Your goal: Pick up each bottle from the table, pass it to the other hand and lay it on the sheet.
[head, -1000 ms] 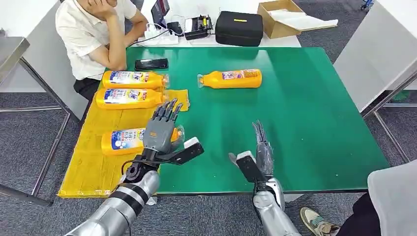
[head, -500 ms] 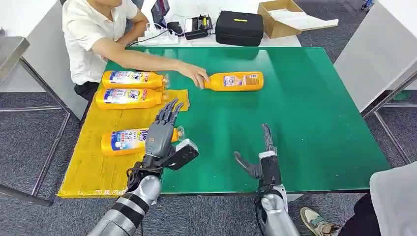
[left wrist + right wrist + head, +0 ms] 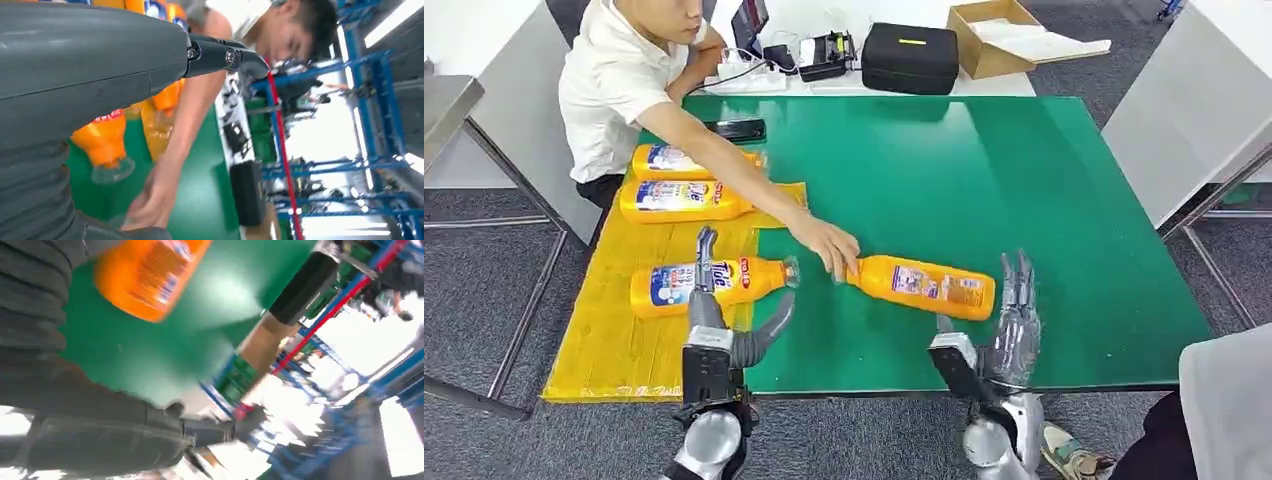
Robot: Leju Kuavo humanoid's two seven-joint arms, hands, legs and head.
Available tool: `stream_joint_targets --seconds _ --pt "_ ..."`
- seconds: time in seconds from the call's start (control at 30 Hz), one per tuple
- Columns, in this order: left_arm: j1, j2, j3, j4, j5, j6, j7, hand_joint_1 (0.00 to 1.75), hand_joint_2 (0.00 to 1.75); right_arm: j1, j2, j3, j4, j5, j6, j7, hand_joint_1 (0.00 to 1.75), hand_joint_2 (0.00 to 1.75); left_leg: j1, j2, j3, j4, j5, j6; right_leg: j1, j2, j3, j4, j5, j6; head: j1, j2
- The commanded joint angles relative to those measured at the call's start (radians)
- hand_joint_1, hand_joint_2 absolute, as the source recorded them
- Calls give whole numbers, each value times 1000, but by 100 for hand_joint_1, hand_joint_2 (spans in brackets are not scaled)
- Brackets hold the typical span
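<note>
Orange bottle (image 3: pixel 924 286) lies on green tabletop (image 3: pixel 1044 190), person's hand (image 3: pixel 828 243) at its cap; right hand (image 3: pixel 1010 318) open just beside its base; left hand (image 3: pixel 724 320) open, empty, over yellow sheet (image 3: pixel 614 340).

The head view looks forward and down from high above the green bench (image 3: pixel 1024 200). Both wrist views sit low and close over the bench, turned sideways, facing outward; each shares the nearest orange bottle (image 3: pixel 921 286) with the head view.

The person's arm (image 3: pixel 724 165) hides part of the farthest bottle (image 3: pixel 669 158).
</note>
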Motion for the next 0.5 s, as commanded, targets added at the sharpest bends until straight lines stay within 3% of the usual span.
stream_joint_targets --seconds 0.03,0.1,0.13,0.5 --pt "100 70 -40 -87 -34 27 -9 0 175 -28 -75 -104 108 250 -86 82 0 175 1 3 9 -1 -4 0 2 1 9 -3 -2 -5 0 0" --pt "111 70 -33 -101 -34 29 -7 0 175 -27 -70 -111 114 295 -86 94 0 175 1 3 7 -1 -3 0 1 2 7 -2 -2 -4 0 0" --pt "128 66 -12 -111 -43 32 11 0 175 -18 -91 -108 115 478 -86 161 0 175 0 2 4 -1 -1 0 1 1 4 -1 -1 -2 0 0" --pt "149 75 0 -137 -33 21 45 0 175 -10 -83 -109 162 453 -86 152 0 175 1 3 6 -1 -3 0 2 1 6 -2 -2 -3 0 0"
